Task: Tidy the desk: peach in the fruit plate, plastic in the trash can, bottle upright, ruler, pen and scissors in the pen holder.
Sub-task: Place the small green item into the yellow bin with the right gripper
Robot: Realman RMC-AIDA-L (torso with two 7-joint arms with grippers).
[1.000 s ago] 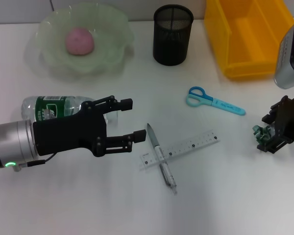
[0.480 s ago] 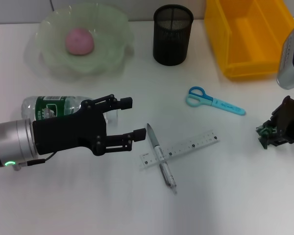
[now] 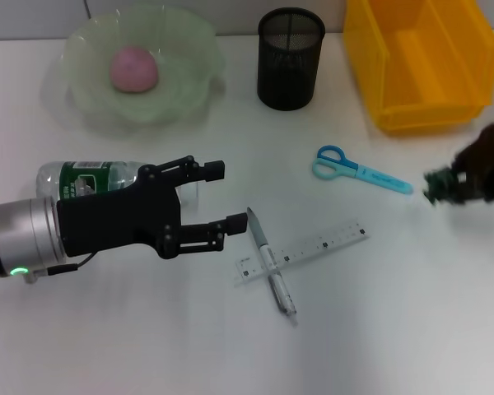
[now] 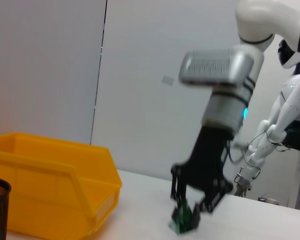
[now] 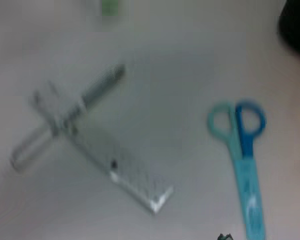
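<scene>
Right gripper point(image 3: 445, 185) was clamped on the green plastic point(image 3: 439, 183), lifted just in front of the yellow bin point(image 3: 420, 58), right of the scissors point(image 3: 358, 170). Left gripper point(image 3: 218, 197) hovered with fingers apart far left of the bin, beside the lying bottle point(image 3: 86, 179). Pen point(image 3: 270, 263) lay across the ruler point(image 3: 305, 249); peach point(image 3: 133, 68) sat in the fruit plate point(image 3: 189, 49); pen holder point(image 3: 290, 58) stood left of the bin.

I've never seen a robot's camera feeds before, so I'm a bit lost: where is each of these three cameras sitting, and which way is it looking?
Head view: on the robot's head, looking down at the desk; the left gripper shows near the lying bottle, the right gripper at the edge.
Left wrist view: on the left arm, facing across the desk to the yellow bin and the right gripper holding green plastic.
Right wrist view: on the right arm, looking down.
Shared by head and right wrist views: scissors, ruler, pen.
</scene>
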